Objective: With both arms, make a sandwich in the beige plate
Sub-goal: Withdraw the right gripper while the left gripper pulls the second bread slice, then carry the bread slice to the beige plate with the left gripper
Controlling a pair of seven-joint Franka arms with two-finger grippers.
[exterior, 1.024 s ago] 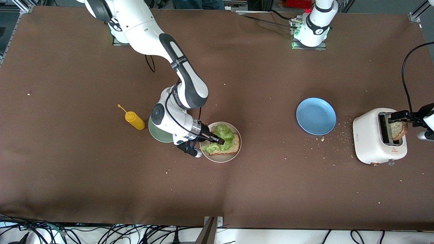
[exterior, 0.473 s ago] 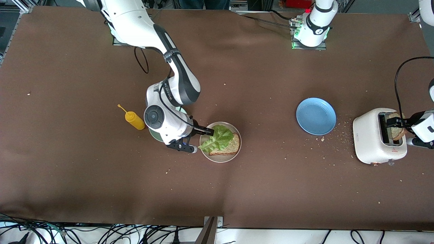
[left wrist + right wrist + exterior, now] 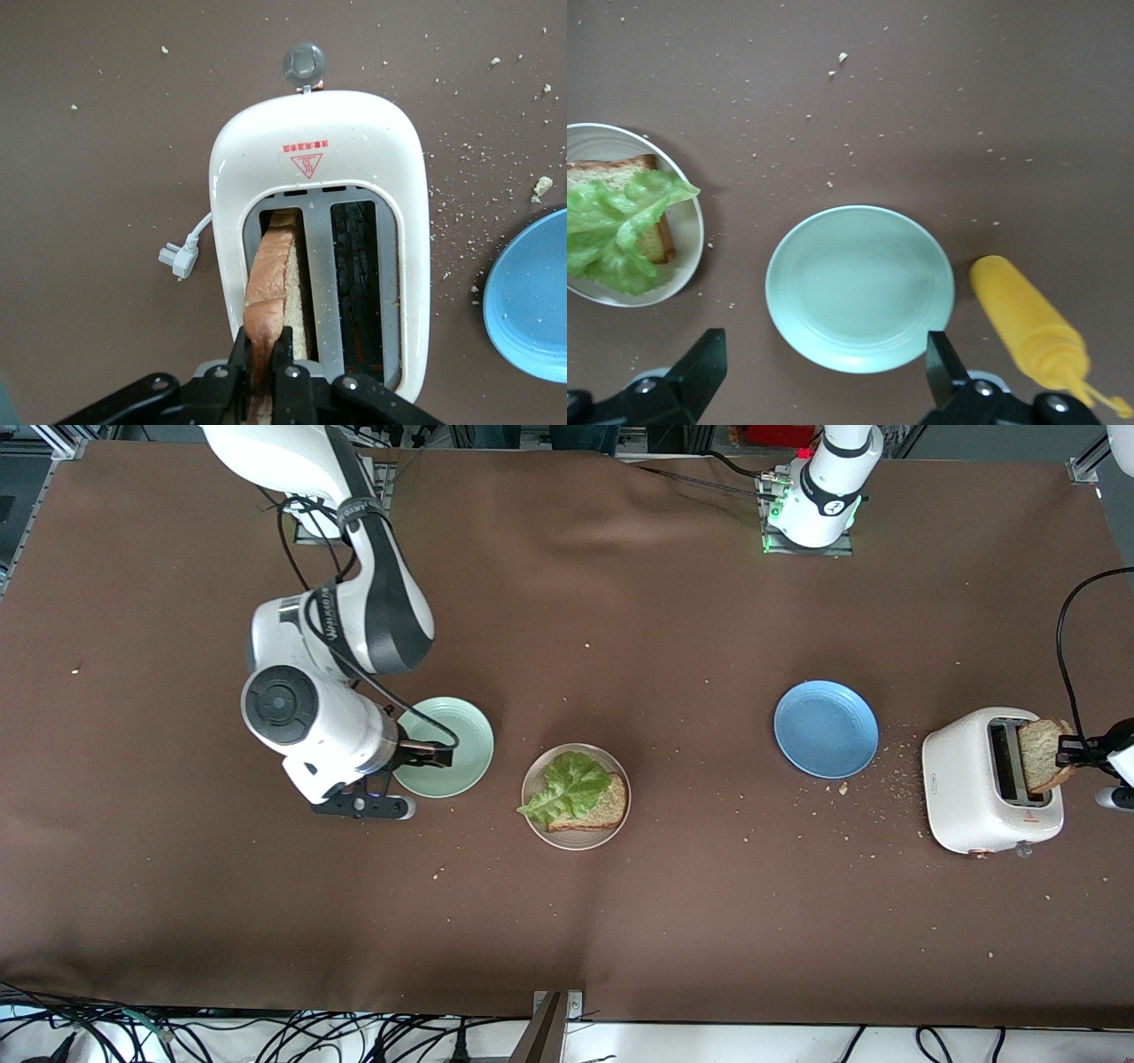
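Toaster (image 3: pixel 990 781): white, two slots, at the left arm's end of the table; a red warning triangle with wavy heat lines under a small red strip of print too fine to read (image 3: pixel 306 162); grey lever knob at one end, its white plug lying loose on the cloth beside it.
Left gripper (image 3: pixel 262 367): over the toaster, fingers clamped on a brown bread slice (image 3: pixel 270 292) that stands half out of one slot.
Right gripper (image 3: pixel 824 376): over the mint-green plate (image 3: pixel 446 746), fingers spread wide, holding nothing.
Beige plate (image 3: pixel 536 779): between the mint-green plate and the blue plate (image 3: pixel 826 728), toward the right arm's end from the toaster; carries one bread slice (image 3: pixel 602 806) with a lettuce leaf (image 3: pixel 567 786) on it.
Yellow squeeze bottle (image 3: pixel 1028 323): just beside the mint-green plate.
Surface: brown cloth (image 3: pixel 673 921), crumbs thickest between toaster and blue plate.
Room: cables along the table edge nearest the front camera.
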